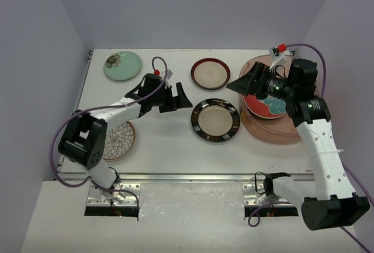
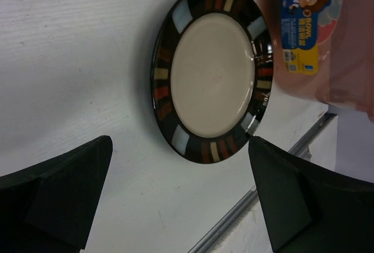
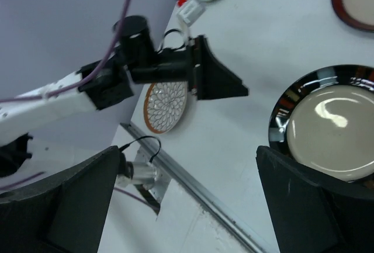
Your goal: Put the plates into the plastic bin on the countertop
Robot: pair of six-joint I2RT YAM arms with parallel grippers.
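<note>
Sitting in translucent pinkish plastic bin (image 1: 270, 134): red-teal floral plate (image 1: 274, 108); four plates (image 1: 215, 120) outside; left gripper (image 1: 182, 100), right gripper (image 1: 241, 83) wide, empty.

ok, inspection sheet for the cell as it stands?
Surface: white countertop, metal front edge.
Job's things: mint green plate, maroon-rimmed plate, black-rimmed plate and petal plate on the countertop; floral plate in the plastic bin.
Clutter: nothing seen.
Tools: left tool open, empty, left of the black-rimmed plate; right tool open, empty, at the bin's left rim.
Cables: purple cable on each arm, none across plates.
Surroundings: plain pale walls.
</note>
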